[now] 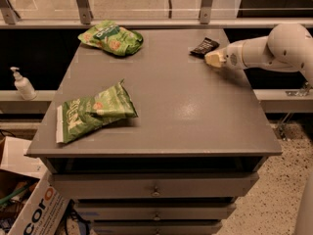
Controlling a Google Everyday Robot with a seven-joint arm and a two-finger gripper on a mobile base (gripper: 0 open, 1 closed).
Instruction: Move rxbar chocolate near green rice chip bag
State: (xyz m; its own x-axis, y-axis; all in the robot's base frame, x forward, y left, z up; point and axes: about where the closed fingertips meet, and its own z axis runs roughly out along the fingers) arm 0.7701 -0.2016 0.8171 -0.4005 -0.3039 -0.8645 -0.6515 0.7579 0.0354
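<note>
The rxbar chocolate [204, 46] is a small dark flat bar lying at the far right of the grey table top [166, 97]. My gripper [213, 59] is at the end of the white arm coming in from the right, low over the table just in front and to the right of the bar. The green rice chip bag [111, 37] is puffy and bright green with orange-red pictures; it lies at the far left of the table, well away from the bar.
A longer, flatter green bag with a white end strip [93, 112] lies at the front left of the table. A soap dispenser bottle [22, 84] stands on the ledge to the left. A cardboard box [29, 209] sits on the floor at lower left. Drawers are below the table top.
</note>
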